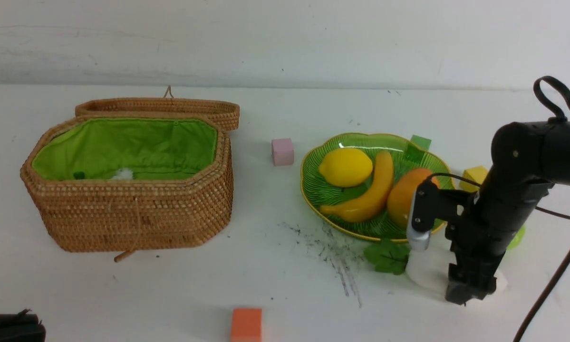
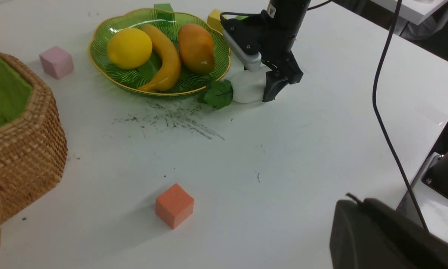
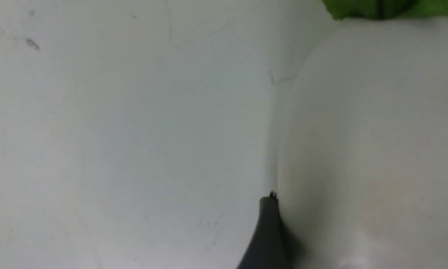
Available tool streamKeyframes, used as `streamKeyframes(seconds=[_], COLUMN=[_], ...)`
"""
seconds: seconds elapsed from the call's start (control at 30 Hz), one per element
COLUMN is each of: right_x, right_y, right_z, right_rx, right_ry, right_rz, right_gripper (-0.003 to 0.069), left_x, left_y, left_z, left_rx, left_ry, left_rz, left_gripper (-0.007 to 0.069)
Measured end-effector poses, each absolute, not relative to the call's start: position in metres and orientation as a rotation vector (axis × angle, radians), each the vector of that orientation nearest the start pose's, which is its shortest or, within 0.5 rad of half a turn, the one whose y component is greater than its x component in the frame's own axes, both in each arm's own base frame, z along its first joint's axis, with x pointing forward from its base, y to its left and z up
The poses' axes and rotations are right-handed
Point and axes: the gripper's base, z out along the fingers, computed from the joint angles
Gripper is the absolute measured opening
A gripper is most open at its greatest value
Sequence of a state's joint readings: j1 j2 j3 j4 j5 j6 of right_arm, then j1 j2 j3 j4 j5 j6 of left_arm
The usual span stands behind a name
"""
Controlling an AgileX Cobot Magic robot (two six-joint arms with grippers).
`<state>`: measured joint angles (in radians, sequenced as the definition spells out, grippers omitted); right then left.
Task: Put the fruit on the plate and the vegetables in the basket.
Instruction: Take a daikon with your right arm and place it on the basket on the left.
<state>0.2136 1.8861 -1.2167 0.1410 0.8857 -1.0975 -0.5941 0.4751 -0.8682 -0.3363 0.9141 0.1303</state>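
Observation:
The lemon [image 1: 345,166], banana [image 1: 370,192] and mango [image 1: 401,197] lie on the green plate [image 1: 323,194]. The white radish [image 1: 425,273] lies on the table in front of the plate, its green leaves [image 1: 387,256] pointing left. My right gripper [image 1: 460,281] stands straight down over the radish, fingers either side. In the right wrist view one finger [image 3: 267,231] presses against the radish [image 3: 365,149]. A bit of the light green cucumber [image 1: 516,237] shows behind the right arm. The carrot is out of view. My left gripper [image 2: 373,228] is shut and empty at the near left.
The wicker basket [image 1: 137,213] stands open at the left, its lid [image 1: 161,107] folded back; a small white bit and a dark green bit show inside. Foam cubes lie around: pink [image 1: 283,151], green [image 1: 420,142], yellow [image 1: 475,175], orange [image 1: 246,324].

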Motion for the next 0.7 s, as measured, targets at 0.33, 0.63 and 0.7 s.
streamKeyframes(seconds=[0.33, 0.63, 0.7], right_x=[0.324, 0.286, 0.288], right_y=[0.1, 0.215, 0.244], right_z=[0.175, 0.27, 0.301], right_rx=[-1.914, -1.708, -1.601], right_ry=[2.489, 2.234, 2.101], right_rz=[0.171, 0.247, 0.273], right_gripper=[0.0547, 0.0547, 0.0547], left_x=[0.036, 0.043, 0.048], left_y=[-0.053, -0.047, -0.043], left_z=[0.387, 0.389, 0.39], left_rx=[0.688, 0.609, 0.534], left_ry=[1.914, 1.895, 1.898], left_rz=[-0.696, -0.608, -0.564], left_gripper=[-0.0006, -0.0003, -0.0003])
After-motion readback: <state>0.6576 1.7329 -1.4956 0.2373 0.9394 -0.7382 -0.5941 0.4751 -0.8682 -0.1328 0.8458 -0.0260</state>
